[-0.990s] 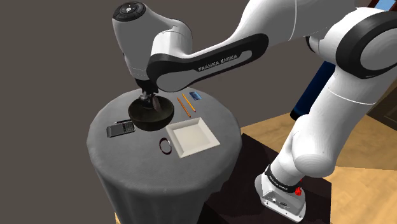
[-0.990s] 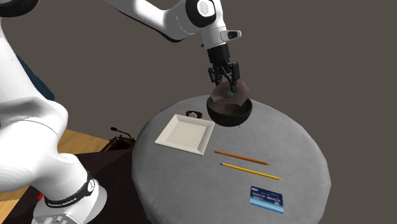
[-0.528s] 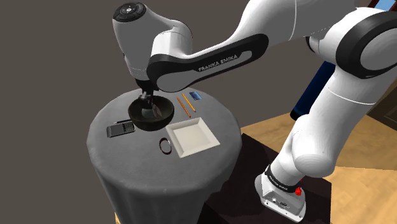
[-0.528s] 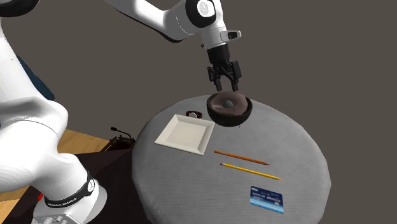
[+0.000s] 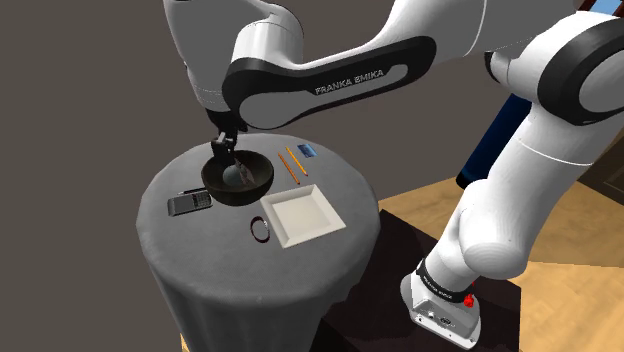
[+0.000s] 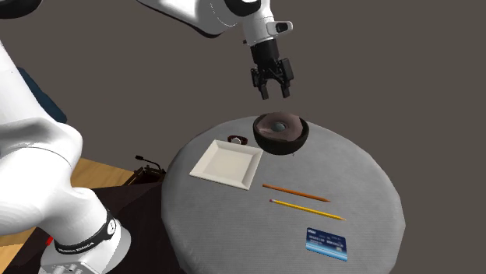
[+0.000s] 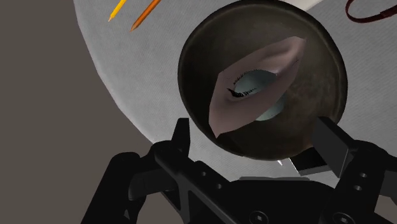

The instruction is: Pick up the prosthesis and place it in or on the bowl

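Matt dark bowl (image 7: 321, 86), seemingly cloth-covered table (image 5: 205, 245)

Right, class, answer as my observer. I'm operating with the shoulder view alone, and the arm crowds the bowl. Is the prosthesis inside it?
Observer: Yes. The wrist view shows the eye prosthesis, a glassy eye in a skin-toned lid, lying inside the dark bowl.
Operator: And is the claw gripping anything?
Observer: No. In the second exterior view the claw hangs open above the bowl, its fingers apart and touching nothing.
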